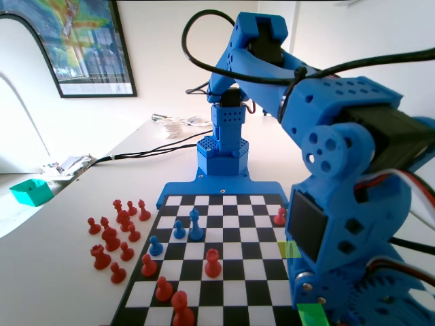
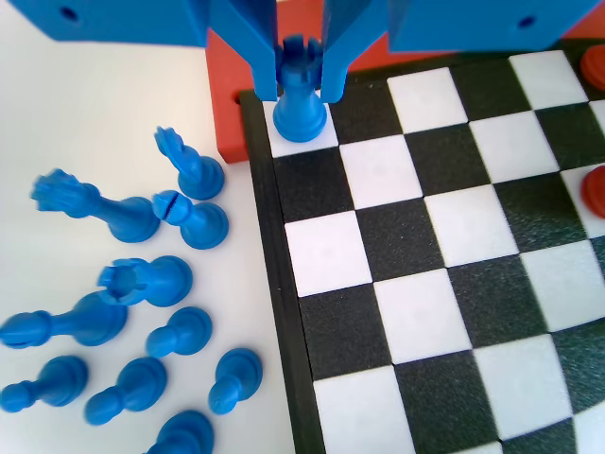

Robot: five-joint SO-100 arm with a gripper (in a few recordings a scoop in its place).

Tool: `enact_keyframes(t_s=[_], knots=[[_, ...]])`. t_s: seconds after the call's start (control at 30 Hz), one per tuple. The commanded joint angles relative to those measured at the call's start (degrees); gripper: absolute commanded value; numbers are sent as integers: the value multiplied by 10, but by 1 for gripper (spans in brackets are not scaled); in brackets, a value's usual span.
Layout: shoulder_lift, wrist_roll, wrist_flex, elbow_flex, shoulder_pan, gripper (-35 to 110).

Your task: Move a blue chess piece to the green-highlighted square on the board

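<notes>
In the wrist view my gripper (image 2: 301, 93) hangs over the board's (image 2: 444, 284) far left corner, its two jaws pressed against the head of a small blue piece with a notched rook-like top (image 2: 301, 115). That piece stands upright with its base on the white corner square. In the fixed view the bright green square (image 1: 312, 316) lies at the board's (image 1: 224, 278) near right corner, partly covered by my arm. Two blue pawns (image 1: 155, 246) (image 1: 179, 229) stand on the left half of the board.
Several blue pieces (image 2: 142, 284) lie on the table left of the board in the wrist view, and two red pieces (image 2: 594, 189) stand at its right edge. The fixed view shows a duller yellow-green square (image 1: 292, 250), a taller blue piece (image 1: 196, 225), red pawns (image 1: 213, 262) on the board and a red cluster (image 1: 115, 234) beside it.
</notes>
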Motion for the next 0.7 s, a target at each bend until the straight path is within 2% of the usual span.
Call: enact_keyframes(t_s=[0.0,0.33,0.67], knots=[[24,1,7,-36,-7,18],[62,0,29,-27,-9,21],[215,-4,109,24,-29,20]])
